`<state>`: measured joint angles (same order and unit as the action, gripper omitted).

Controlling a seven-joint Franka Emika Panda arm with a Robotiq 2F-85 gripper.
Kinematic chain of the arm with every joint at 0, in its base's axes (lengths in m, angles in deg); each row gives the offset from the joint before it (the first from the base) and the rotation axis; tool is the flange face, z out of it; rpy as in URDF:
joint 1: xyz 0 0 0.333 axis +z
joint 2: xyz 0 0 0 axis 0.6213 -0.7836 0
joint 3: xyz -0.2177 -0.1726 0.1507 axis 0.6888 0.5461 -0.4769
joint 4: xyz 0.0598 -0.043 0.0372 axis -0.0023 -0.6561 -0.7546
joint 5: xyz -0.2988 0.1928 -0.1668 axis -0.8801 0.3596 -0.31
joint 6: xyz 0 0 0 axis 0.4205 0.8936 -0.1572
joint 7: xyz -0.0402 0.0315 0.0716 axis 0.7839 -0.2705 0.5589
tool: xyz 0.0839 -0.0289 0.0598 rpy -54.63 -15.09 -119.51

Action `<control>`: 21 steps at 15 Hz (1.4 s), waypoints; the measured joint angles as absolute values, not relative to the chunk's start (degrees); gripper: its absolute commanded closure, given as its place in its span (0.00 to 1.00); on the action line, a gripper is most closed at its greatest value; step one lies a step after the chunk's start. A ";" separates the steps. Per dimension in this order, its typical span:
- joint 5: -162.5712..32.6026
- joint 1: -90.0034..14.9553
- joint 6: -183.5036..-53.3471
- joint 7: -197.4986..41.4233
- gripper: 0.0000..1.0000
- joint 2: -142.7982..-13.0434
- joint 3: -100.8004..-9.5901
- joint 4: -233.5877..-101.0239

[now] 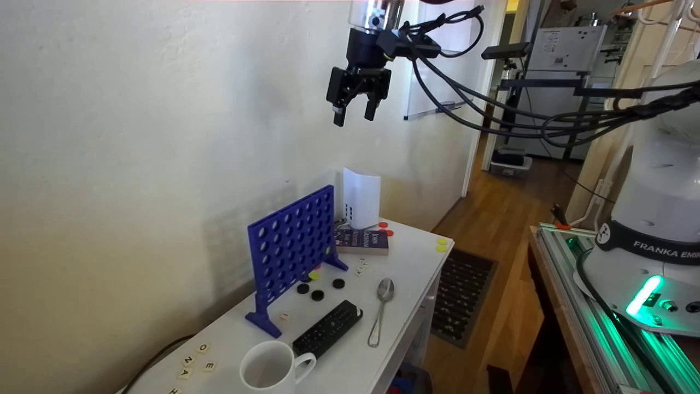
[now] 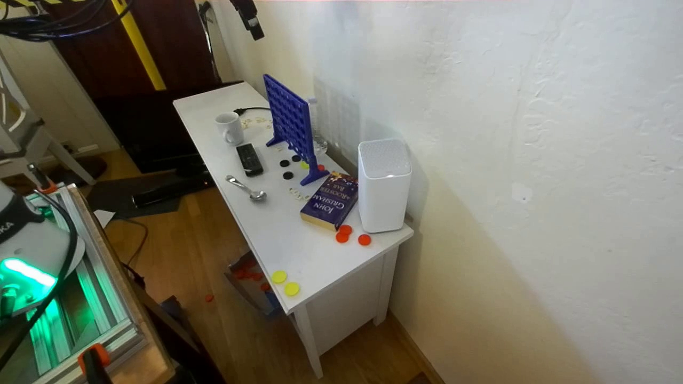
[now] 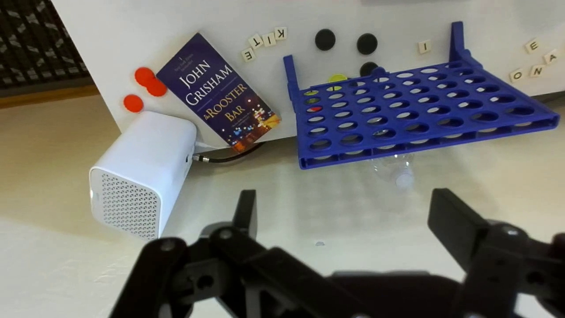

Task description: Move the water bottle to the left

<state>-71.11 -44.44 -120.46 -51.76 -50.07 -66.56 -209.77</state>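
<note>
On the white surface (image 2: 283, 234), a blue grid game (image 2: 291, 118) stands near the edge along the wall (image 2: 507, 160), with a book (image 2: 329, 200) between it and the white box (image 2: 383, 186) at a corner. Red discs (image 2: 364, 240) lie near that corner, yellow discs (image 2: 279, 276) at the next. A spoon (image 1: 385, 291), black remote (image 2: 249, 159) and mug (image 2: 229, 128) sit toward the opposite edge.

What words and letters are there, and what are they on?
"JOHN GRISHAM": the book
"The ROOSTER BAR": same book
"KITE": tiles near the book
"I": lone tile
"O", "N", "E", "A": more tiles
"FRANKA EMI": robot's black band, cut off
Too small, blurred or cut: book's tiny print, remote buttons, fridge papers, edge tile.
</note>
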 measured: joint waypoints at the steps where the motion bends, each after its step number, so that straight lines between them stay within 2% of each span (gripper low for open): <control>1: -71.11 -44.44 -120.46 -51.77 0.00 -50.07 -66.43 -209.78; 10: -70.85 -42.62 -120.28 -55.44 0.00 -52.73 -66.14 -207.19; 21: -69.82 -37.22 -116.26 -64.31 0.00 -79.37 -63.85 -182.32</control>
